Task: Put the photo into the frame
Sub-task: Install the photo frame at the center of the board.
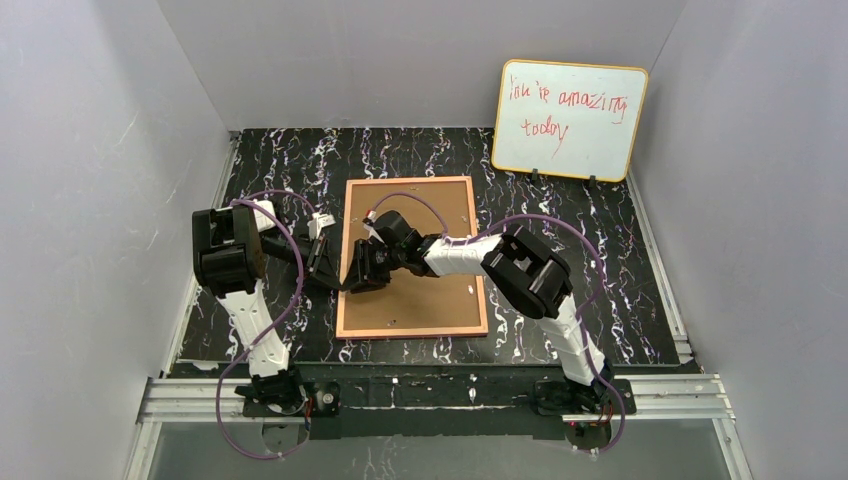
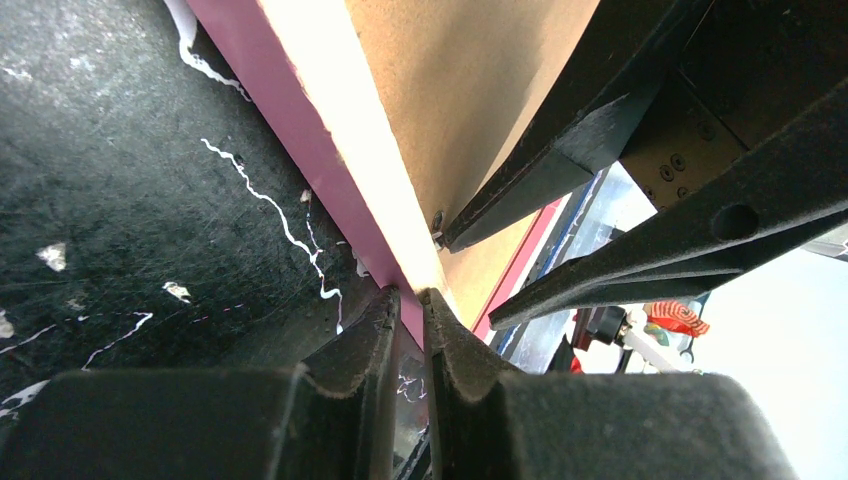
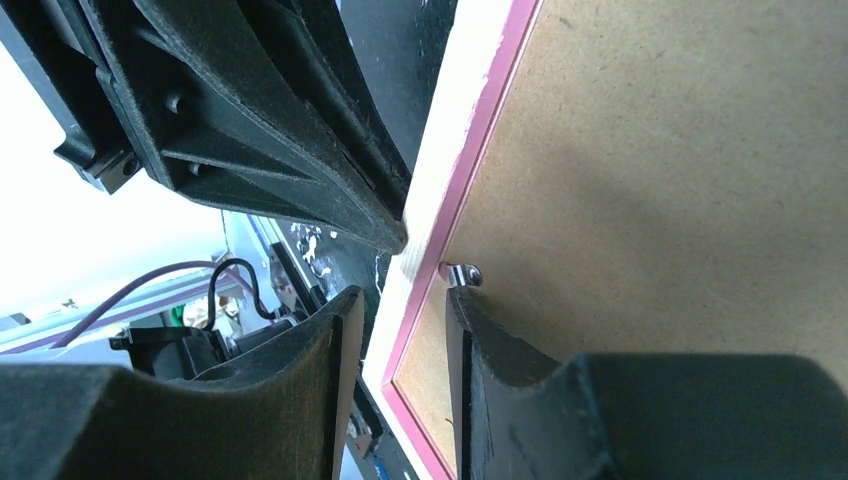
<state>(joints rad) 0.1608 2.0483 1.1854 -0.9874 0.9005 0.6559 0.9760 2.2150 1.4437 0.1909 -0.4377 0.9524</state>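
The frame (image 1: 440, 305) lies face down on the table, with its brown backing board (image 1: 420, 215) up. The photo is not in view. My left gripper (image 1: 338, 278) is at the frame's left edge. In the left wrist view its jaws (image 2: 408, 295) are nearly closed, with the pink and pale edge of the frame (image 2: 330, 150) between their tips. My right gripper (image 1: 360, 280) is open and astride the same border (image 3: 478, 130). In the right wrist view (image 3: 405, 295) one fingertip rests on the backing (image 3: 680, 180) just below a small metal clip (image 3: 462, 273). The other hangs outside the frame.
A yellow-edged whiteboard (image 1: 570, 120) with red writing leans at the back right. The table (image 1: 600, 250) is black with white streaks, and grey walls stand on three sides. The two grippers are almost touching; the left fingers (image 3: 300, 150) fill the upper left of the right wrist view.
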